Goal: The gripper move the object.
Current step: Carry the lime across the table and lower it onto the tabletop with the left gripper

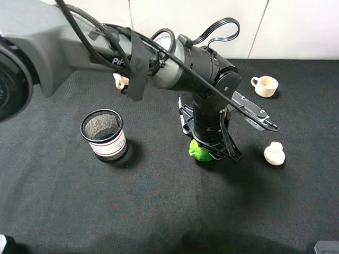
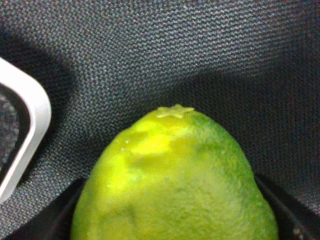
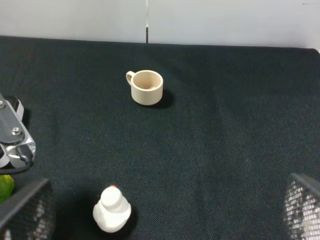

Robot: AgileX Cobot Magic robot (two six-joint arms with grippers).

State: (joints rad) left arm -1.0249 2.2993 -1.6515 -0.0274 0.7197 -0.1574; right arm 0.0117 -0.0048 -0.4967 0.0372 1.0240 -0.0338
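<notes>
The black left arm (image 1: 212, 74) has a silver collar (image 1: 168, 75), looped cables (image 1: 218, 27), tape (image 1: 139, 66) and an angular gripper (image 1: 207, 152).

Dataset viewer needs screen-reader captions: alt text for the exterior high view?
A black robot arm reaches in from the left, its gripper clamped on a green lime over black cloth. A mesh pen cup stands left of it; a beige cup and a small white bottle sit to its right.

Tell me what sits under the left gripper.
The lime sits there, between the left gripper's jaws, on the black cloth. The gripper covers most of it; its underside is hidden.
</notes>
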